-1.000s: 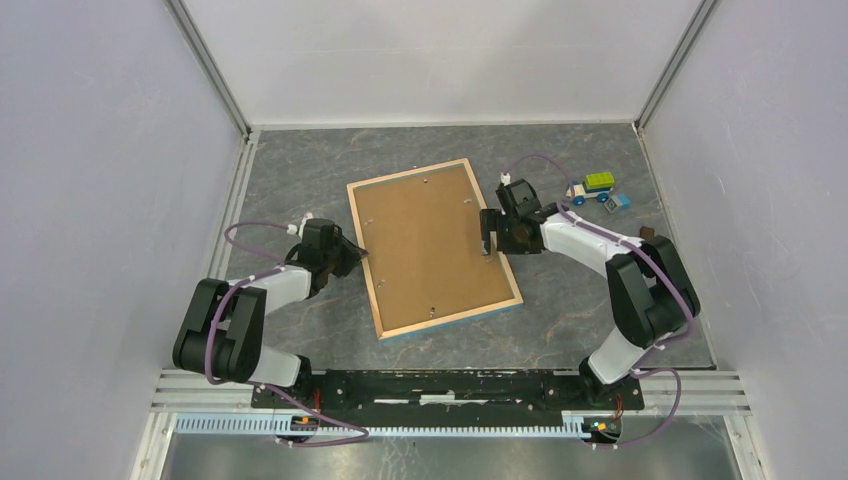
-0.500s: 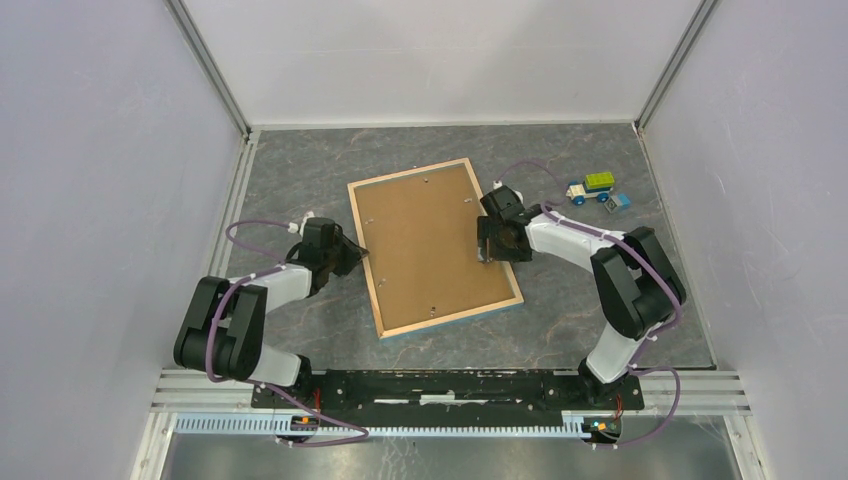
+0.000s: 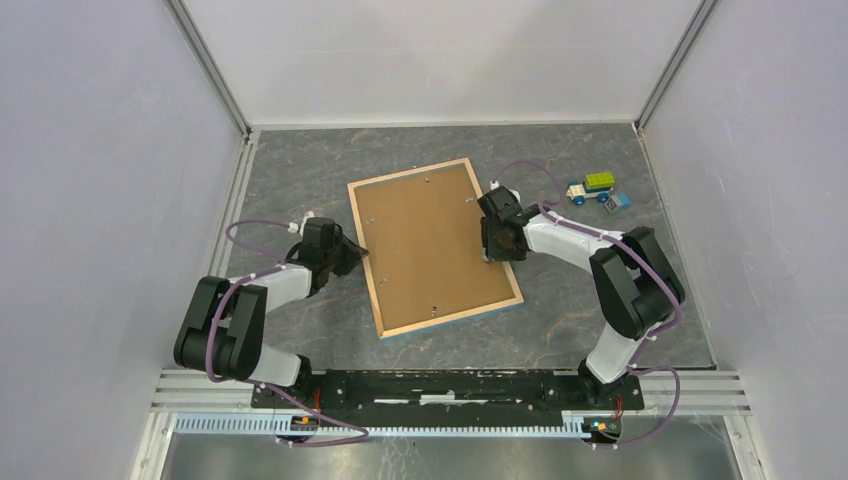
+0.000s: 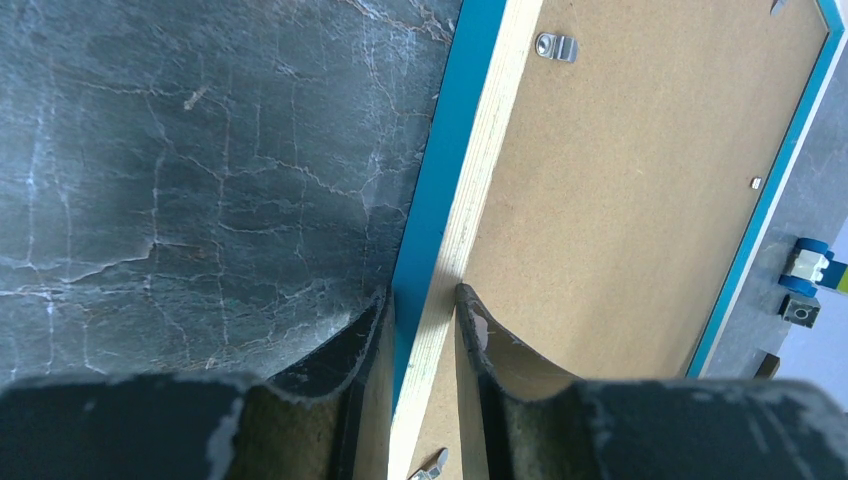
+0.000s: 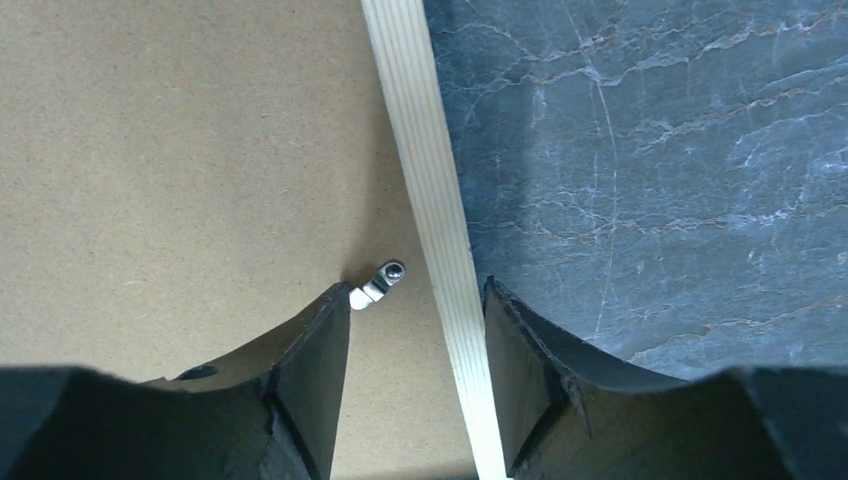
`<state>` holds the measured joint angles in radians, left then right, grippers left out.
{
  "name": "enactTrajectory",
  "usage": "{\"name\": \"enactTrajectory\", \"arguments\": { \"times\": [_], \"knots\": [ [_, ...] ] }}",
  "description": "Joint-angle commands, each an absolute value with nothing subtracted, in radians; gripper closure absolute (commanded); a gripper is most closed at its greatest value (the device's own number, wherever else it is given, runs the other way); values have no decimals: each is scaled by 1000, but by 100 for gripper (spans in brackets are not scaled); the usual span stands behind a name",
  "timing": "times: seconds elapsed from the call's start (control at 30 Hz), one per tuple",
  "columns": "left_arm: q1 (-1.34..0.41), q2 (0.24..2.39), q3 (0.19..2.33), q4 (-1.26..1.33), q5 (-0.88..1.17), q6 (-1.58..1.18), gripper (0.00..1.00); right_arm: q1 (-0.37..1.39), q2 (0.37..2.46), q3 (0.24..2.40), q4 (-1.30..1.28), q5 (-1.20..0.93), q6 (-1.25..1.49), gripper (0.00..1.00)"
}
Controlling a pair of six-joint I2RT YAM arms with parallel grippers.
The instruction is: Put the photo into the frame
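Observation:
The frame (image 3: 450,316) lies back up in the middle of the table, light wood rim (image 4: 490,150) around a brown hardboard backing (image 3: 430,240), blue edge (image 4: 448,150) showing. My left gripper (image 3: 358,255) is at the frame's left side, jaws shut on the rim (image 4: 422,292), one finger on the blue outer edge and one on the inner side. My right gripper (image 3: 488,250) is low over the right rim (image 5: 420,150), open (image 5: 417,285). It straddles the rim and a small metal clip (image 5: 377,283), whose end touches the inner finger. The photo is out of view.
A toy truck (image 3: 592,188), a small blue block (image 3: 620,200) and a small dark piece (image 3: 647,235) lie at the back right, beyond the frame. More metal clips sit on the backing (image 4: 556,46). Grey walls enclose the table on three sides.
My right gripper has come down a little over the frame's right rim, and its jaws have narrowed. The left gripper and the frame have not moved.

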<state>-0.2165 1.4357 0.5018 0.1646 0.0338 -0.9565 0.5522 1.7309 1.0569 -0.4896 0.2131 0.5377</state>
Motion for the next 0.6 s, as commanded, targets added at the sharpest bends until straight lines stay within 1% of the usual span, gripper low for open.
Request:
{"name": "enactTrajectory", "arguments": {
  "times": [0.0,0.07,0.17,0.37,0.5,0.57],
  "knots": [
    [-224,1457,512,141,33,-930,84,550,1769,1073,-517,241,518,47],
    [-223,1457,511,143,34,-930,84,551,1770,1071,-521,246,517,48],
    [-222,1457,511,144,34,-931,85,551,1762,1066,-523,234,515,54],
    [-222,1456,509,144,34,-932,85,550,1745,1046,-507,242,470,57],
    [-222,1457,511,144,34,-933,85,551,1760,1045,-484,223,406,69],
    [-221,1457,511,144,35,-933,86,550,1764,1037,-469,207,378,70]
  ]
}}
